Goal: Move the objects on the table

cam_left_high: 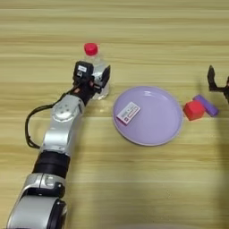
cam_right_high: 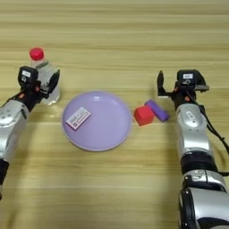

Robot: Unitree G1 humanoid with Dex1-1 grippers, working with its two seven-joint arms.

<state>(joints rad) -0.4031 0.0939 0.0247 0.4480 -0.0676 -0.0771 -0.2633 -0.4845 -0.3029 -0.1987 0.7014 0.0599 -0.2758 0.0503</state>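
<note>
At far left: left tool (cam_left_high: pixel 96 80) wraps its black fingers (cam_left_high: pixel 105 74) around the middle of the water bottle (cam_left_high: pixel 96 62), gripping it.
Water bottle: clear plastic, red cap on top, held by the left tool, just left of the plate.
Plate (cam_right_high: pixel 96 120): round, lilac, flat on the worktop at centre; a small white and red card (cam_right_high: pixel 77 118) lies on its left half.
Red cube (cam_right_high: pixel 144 115): just off the plate's right rim, on the worktop.
Purple block (cam_right_high: pixel 157 110): rectangular, lying at an angle, touching the cube's right side.
Right tool (cam_right_high: pixel 172 82): near the purple block's right end, apart from it, fingers spread open and holding nothing.
Right arm: reaches up from the lower right corner.
</note>
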